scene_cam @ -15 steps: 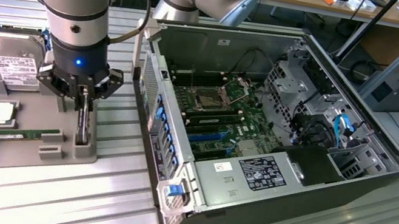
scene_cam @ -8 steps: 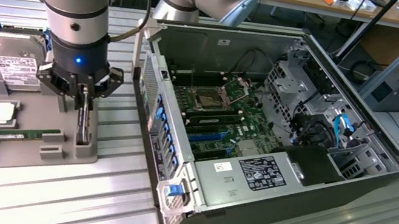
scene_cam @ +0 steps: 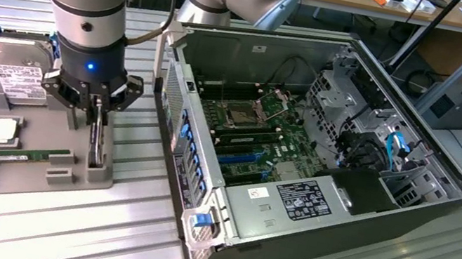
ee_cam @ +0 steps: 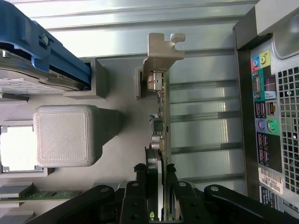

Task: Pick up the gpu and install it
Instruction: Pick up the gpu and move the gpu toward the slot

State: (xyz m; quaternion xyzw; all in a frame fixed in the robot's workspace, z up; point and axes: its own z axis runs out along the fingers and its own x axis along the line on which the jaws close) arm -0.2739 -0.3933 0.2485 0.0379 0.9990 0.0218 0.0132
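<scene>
The gpu [scene_cam: 97, 143] stands on edge in a slot of the grey holder tray [scene_cam: 33, 174], at the tray's edge nearest the computer case. In the wrist view the gpu [ee_cam: 161, 109] shows its thin edge, with the silver bracket [ee_cam: 163, 49] at the far end. My gripper [scene_cam: 99, 113] hangs straight down over the card. Its black fingers [ee_cam: 140, 186] sit against both faces of the card, so the gripper [ee_cam: 156, 173] is shut on it. The card's lower edge still looks level with the tray.
The open computer case [scene_cam: 371, 197] lies on its side at the exterior view's right, motherboard [scene_cam: 253, 140] exposed and its rear ports [ee_cam: 268, 126] close to the card. The tray also holds a hard drive [scene_cam: 13, 73], a square chip [scene_cam: 0, 132] and a green memory stick [scene_cam: 31, 156].
</scene>
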